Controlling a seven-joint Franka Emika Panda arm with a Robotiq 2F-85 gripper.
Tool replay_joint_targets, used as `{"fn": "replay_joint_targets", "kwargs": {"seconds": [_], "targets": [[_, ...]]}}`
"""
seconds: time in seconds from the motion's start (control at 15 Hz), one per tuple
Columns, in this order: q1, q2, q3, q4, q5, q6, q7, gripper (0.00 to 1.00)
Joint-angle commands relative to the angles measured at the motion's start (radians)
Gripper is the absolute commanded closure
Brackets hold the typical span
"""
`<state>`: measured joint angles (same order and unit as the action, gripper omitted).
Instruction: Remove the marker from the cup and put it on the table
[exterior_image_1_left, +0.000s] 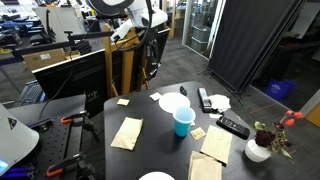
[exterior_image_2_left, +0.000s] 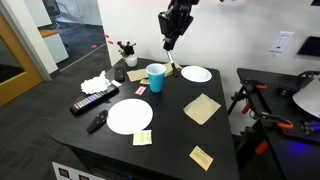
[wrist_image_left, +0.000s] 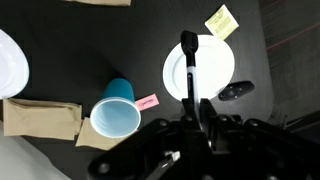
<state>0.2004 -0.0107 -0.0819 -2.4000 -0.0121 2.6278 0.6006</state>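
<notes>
The light blue cup (wrist_image_left: 115, 116) stands upright and empty on the black table (wrist_image_left: 60, 50); it shows in both exterior views (exterior_image_1_left: 182, 121) (exterior_image_2_left: 155, 77). My gripper (wrist_image_left: 196, 110) is shut on the thin black-and-white marker (wrist_image_left: 189, 65), which sticks out from between the fingers. In the wrist view the marker lies over a white plate (wrist_image_left: 215, 70), to the right of the cup. In an exterior view the gripper (exterior_image_2_left: 171, 38) hangs well above the table, a little above and to the right of the cup.
Two white plates (exterior_image_2_left: 129, 115) (exterior_image_2_left: 196, 74), tan papers (exterior_image_2_left: 202, 108) (exterior_image_1_left: 127, 132), yellow notes (wrist_image_left: 221, 20), a pink note (wrist_image_left: 146, 102) and black remotes (exterior_image_2_left: 93, 101) (exterior_image_1_left: 232, 126) lie on the table. A white pot with red flowers (exterior_image_1_left: 258, 150) stands near the edge.
</notes>
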Motion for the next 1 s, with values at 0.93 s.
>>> {"fn": "replay_joint_targets", "kwargs": {"seconds": [0.93], "targets": [[-0.121, 0.262, 0.119, 0.023, 0.38, -0.094, -0.216, 0.97]]}}
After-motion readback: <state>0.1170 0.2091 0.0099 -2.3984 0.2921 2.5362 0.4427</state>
